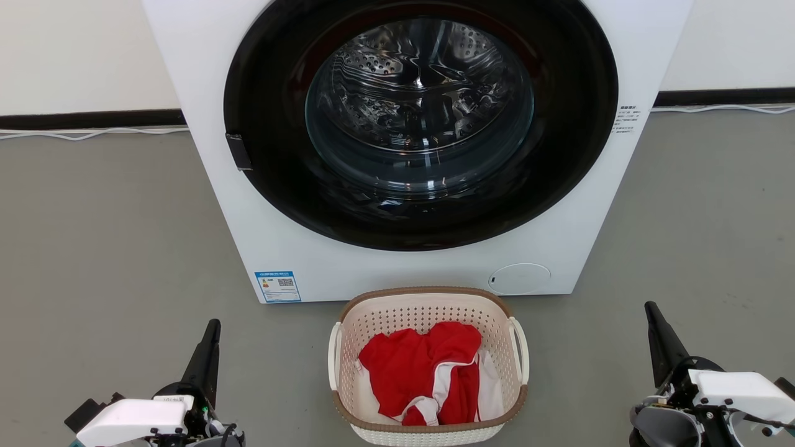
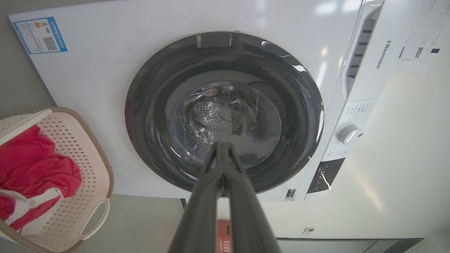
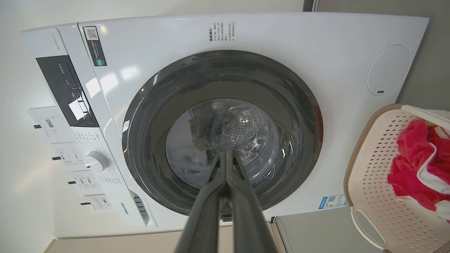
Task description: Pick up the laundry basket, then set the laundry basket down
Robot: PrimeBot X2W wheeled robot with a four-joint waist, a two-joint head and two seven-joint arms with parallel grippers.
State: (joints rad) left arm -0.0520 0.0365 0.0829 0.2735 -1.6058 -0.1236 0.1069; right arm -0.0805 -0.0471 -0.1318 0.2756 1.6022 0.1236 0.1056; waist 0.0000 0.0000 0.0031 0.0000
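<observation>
Our left claw (image 1: 213, 330) has its two dark fingers pressed together with nothing between them. It hangs in front of the washer (image 1: 248, 236), off the machine's left front corner, and points toward it. From its own wrist, the shut claw (image 2: 222, 144) is aimed at the washer's round door (image 2: 225, 70).

Moving right, we come to the laundry basket (image 1: 397, 313). It sits on the floor (image 1: 93, 248) just in front of the washer, centred below the door. Its far rim is close to the washer's base, though we cannot tell whether they touch. Red and white clothes (image 1: 422, 366) lie inside, and nothing grips the white loop handle (image 1: 334, 357) on either side.

Further right, our right claw (image 1: 650, 308) is likewise closed on nothing. It is in front of the washer, off the right front corner, and also points at the door.

We judge that nothing of the task is done yet. The basket rests on the floor, and both claws are well apart from it. What is left is everything: opening the claws, bringing them in to the handles or rim, gripping, lifting, and setting the basket down.
</observation>
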